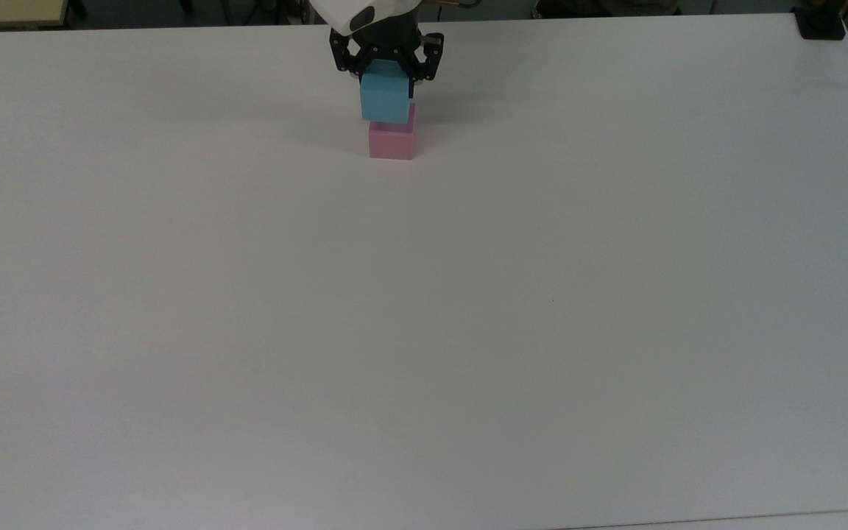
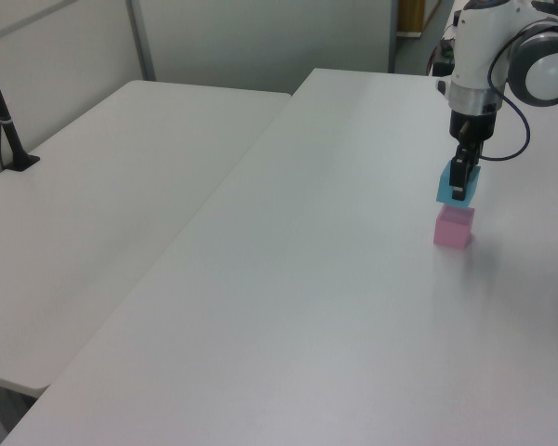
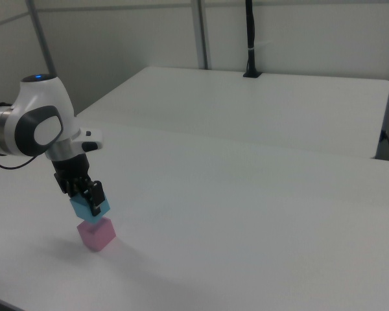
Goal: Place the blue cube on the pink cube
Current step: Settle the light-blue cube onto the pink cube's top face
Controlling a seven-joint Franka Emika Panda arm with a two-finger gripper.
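The pink cube point(image 1: 392, 143) point(image 2: 453, 229) point(image 3: 96, 234) sits on the white table point(image 1: 468, 309) near its far edge in the top view. Directly over it is the blue cube point(image 1: 384, 99) point(image 2: 444, 190) point(image 3: 82, 207), its underside at or just above the pink top; I cannot tell whether they touch. In the top view the blue cube lies slightly to the left of the pink one. My gripper point(image 1: 386, 73) point(image 2: 459, 182) point(image 3: 91, 194) points straight down and is shut on the blue cube, one black finger on each side.
A second white table point(image 2: 121, 186) point(image 3: 259, 103) adjoins this one. A black post with a cable point(image 2: 5, 121) point(image 3: 249, 39) is clamped to its far side. A black clamp point(image 1: 820, 26) sits at the top view's upper right corner.
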